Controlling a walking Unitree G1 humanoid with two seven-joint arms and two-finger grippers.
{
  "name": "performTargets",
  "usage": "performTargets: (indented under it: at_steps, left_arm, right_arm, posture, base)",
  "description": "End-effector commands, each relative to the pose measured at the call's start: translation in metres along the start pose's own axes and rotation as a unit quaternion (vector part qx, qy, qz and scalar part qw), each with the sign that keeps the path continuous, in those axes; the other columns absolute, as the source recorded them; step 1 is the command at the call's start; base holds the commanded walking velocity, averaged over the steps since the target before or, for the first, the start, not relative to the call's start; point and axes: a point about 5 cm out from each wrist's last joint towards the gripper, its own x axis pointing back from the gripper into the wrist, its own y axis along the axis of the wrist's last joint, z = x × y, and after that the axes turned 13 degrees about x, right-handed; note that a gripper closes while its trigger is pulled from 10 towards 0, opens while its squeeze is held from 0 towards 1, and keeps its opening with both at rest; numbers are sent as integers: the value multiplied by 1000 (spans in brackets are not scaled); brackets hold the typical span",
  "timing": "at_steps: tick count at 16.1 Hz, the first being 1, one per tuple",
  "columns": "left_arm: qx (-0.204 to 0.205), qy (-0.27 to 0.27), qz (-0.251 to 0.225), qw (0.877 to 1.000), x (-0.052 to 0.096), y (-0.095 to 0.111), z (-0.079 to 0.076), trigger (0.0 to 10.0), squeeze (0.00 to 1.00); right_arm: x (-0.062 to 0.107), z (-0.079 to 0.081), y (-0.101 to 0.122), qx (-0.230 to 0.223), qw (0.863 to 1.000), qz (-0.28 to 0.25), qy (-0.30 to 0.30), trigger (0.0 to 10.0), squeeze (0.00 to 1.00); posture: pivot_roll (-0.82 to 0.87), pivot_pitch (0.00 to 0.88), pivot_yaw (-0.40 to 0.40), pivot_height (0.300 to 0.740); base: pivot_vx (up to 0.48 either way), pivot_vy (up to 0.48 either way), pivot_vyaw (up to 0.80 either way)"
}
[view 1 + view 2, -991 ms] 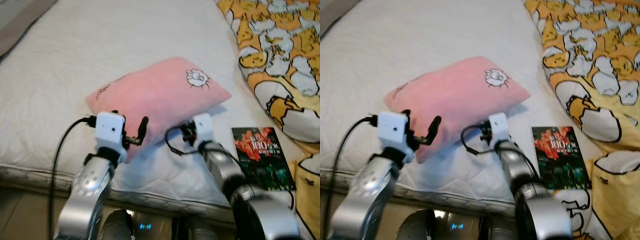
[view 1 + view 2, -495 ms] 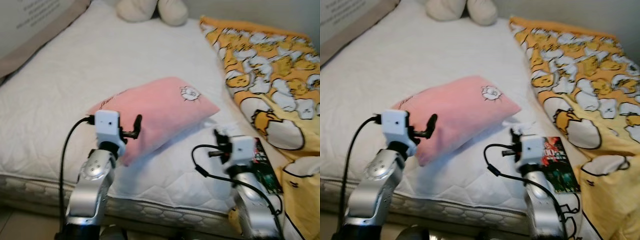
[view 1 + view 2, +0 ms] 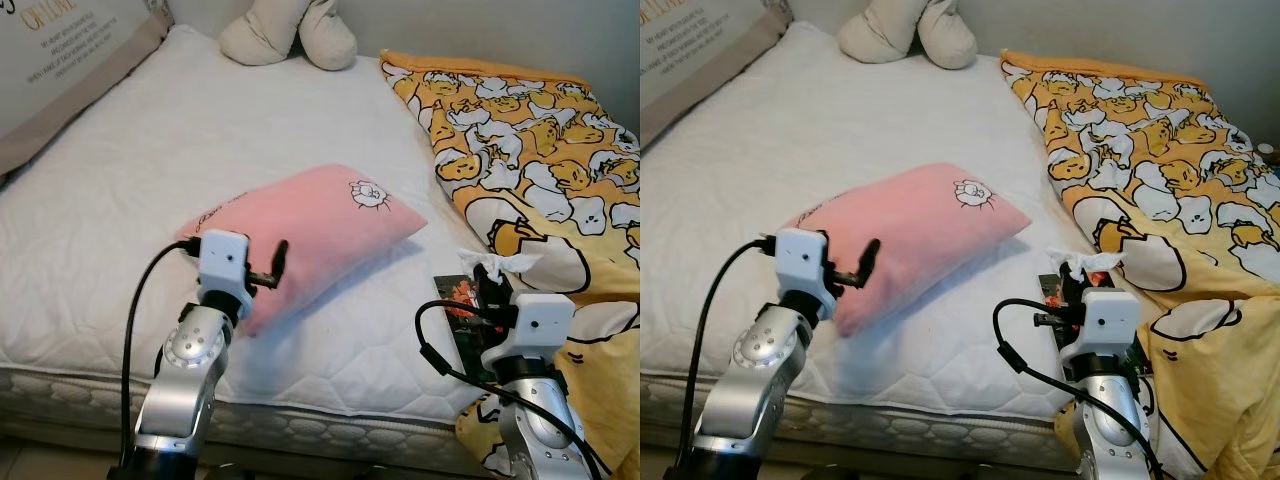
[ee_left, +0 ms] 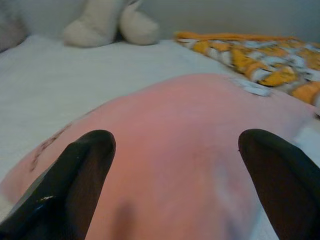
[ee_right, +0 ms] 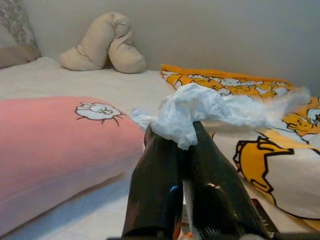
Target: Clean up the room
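A pink pillow (image 3: 320, 225) with a small cartoon print lies in the middle of the white mattress (image 3: 200, 130). My left gripper (image 3: 268, 268) is open at the pillow's near left corner, its black fingers (image 4: 90, 160) spread wide on either side of the pink fabric. My right gripper (image 5: 177, 135) is shut on a crumpled white tissue (image 5: 200, 107), which sticks out past its fingertips. It hovers near the bed's front right edge, high above a dark book (image 3: 455, 300) and to the right of the pillow.
A yellow duvet (image 3: 530, 150) with a cartoon print covers the bed's right side and spills over the front corner. A beige plush (image 3: 290, 35) lies at the far end. A grey-beige cushion (image 3: 60, 60) lines the far left edge.
The camera has tilted up, showing more of the bed. My right arm has drawn back to the right, from the pillow's edge to above the book. The left arm has barely moved.
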Motion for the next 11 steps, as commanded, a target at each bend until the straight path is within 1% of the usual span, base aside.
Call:
performTargets:
  at_steps: [1, 3, 4, 7, 9, 11]
  left_arm:
    - [-19, -18, -2, 1000, 5, 1, 0, 10000, 0]
    - [-29, -16, 5, 999, 12, -2, 10, 10000, 0]
    - [-30, -15, 4, 999, 13, -2, 12, 10000, 0]
    - [-19, -24, -23, 999, -4, 11, -3, 10000, 0]
    - [-20, -29, -26, 999, -11, 13, -7, 10000, 0]
    - [-12, -25, -23, 999, -13, 12, -7, 10000, 0]
  right_arm:
    - [-1, -2, 4, -8, 1000, 2, -5, 0, 0]
    - [-2, -3, 5, -6, 1000, 9, -5, 0, 0]
    - [-1, -3, 4, -6, 1000, 12, -7, 0, 0]
    - [-8, 2, 0, -24, 999, 23, -9, 0, 0]
    - [-13, 4, -2, -39, 999, 36, 0, 0, 0]
    - [-17, 5, -7, -45, 998, 52, 8, 0, 0]
  posture:
    - [-3, 0, -44, 740]
    - [6, 0, -40, 740]
    - [7, 0, -41, 740]
    - [8, 0, -34, 740]
    - [1, 0, -38, 740]
    - [-2, 0, -40, 740]
  base:
    - [0, 0, 0]
    - [0, 0, 0]
    - [0, 0, 0]
    - [0, 0, 0]
    - [0, 0, 0]
    - [-373, 0, 0]
